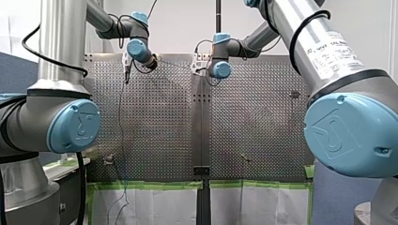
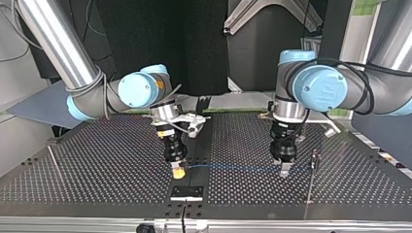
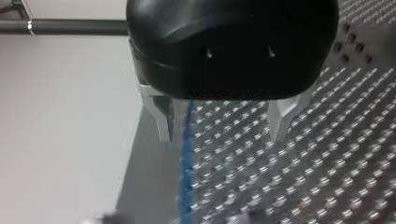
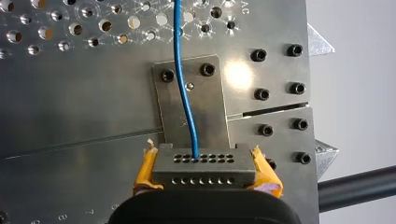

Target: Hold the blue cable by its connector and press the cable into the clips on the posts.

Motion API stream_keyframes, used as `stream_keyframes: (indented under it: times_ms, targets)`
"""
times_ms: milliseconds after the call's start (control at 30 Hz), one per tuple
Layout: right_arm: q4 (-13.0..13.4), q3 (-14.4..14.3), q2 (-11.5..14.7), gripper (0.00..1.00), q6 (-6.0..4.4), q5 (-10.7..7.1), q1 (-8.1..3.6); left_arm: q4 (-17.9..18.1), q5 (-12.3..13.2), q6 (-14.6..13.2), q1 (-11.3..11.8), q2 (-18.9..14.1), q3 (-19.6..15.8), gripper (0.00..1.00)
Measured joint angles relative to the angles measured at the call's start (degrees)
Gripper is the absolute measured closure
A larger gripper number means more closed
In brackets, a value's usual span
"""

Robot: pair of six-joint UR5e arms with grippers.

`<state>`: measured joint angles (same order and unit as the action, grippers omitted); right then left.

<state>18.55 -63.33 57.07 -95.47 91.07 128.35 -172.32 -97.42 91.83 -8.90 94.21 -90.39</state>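
Your right gripper (image 2: 178,171) has its yellow pads clamped on the dark connector (image 4: 204,166). From there the blue cable (image 2: 233,168) runs low over the table (image 2: 97,160) to your left gripper (image 3: 224,135). That gripper's metal fingers (image 3: 163,119) stand wide apart with nothing gripped; the cable passes between them, close beside one finger, and a thin post (image 2: 315,160) stands near.

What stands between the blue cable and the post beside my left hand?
Nothing visible. In the top view the blue cable runs from the connector in my right hand to my left hand; the post stands just past it, bare table between.
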Motion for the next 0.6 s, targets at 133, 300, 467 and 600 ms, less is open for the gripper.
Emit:
stream_keyframes:
  times_ms: [133,300,467,600]
  targets:
    - [-0.02,0.0,0.0,1.0,0.0,0.0,-0.01,0.1,-1.48,-0.11,-0.09,0.49,2.12,0.02]
    - [-0.07,0.0,0.0,1.0,0.0,0.0,-0.01,-1.62,-1.35,-0.65,-0.42,2.22,4.75,0.02]
    - [-0.11,-0.01,0.01,1.0,0.0,0.0,0.0,-3.17,-1.65,-1.62,-0.57,3.13,5.57,0.02]
    - [-0.1,0.01,0.0,1.0,0.0,0.0,0.0,-3.43,-2.25,-1.8,-0.55,3.27,5.66,0.02]
